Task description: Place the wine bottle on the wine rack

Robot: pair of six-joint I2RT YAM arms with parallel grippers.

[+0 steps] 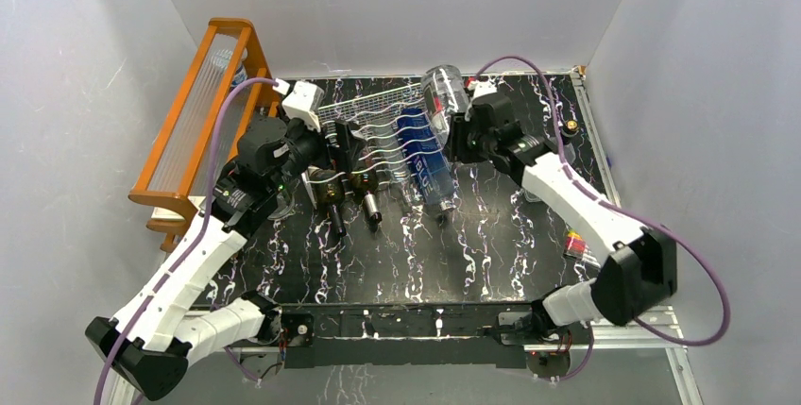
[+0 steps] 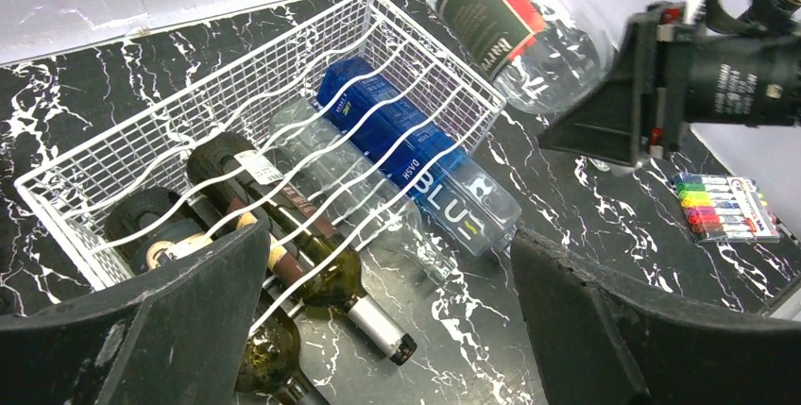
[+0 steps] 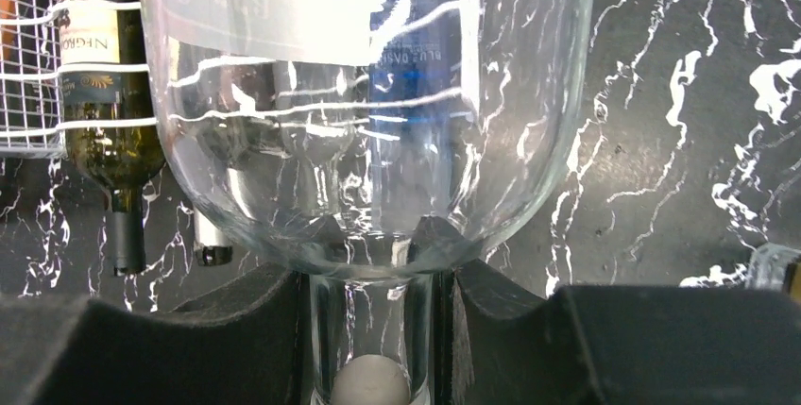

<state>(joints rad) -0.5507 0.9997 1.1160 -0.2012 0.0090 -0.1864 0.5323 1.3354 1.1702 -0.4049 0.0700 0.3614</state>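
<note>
Black tabletop (image 1: 491, 254) with white veins.
The wire wine rack (image 1: 364, 108) lies flat near the back. An orange wooden shelf (image 1: 189, 122) stands at the left edge, and a marker pack (image 1: 576, 244) lies at the right.

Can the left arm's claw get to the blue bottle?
Probably yes: the left claw is open and faces the blue bottle in the wine rack, only partly behind the rack's wires. The right claw's clear bottle hangs aside.

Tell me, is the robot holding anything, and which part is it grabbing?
The right gripper holds the clear wine bottle by its neck, just under the shoulder. The left gripper is open and holds nothing.
</note>
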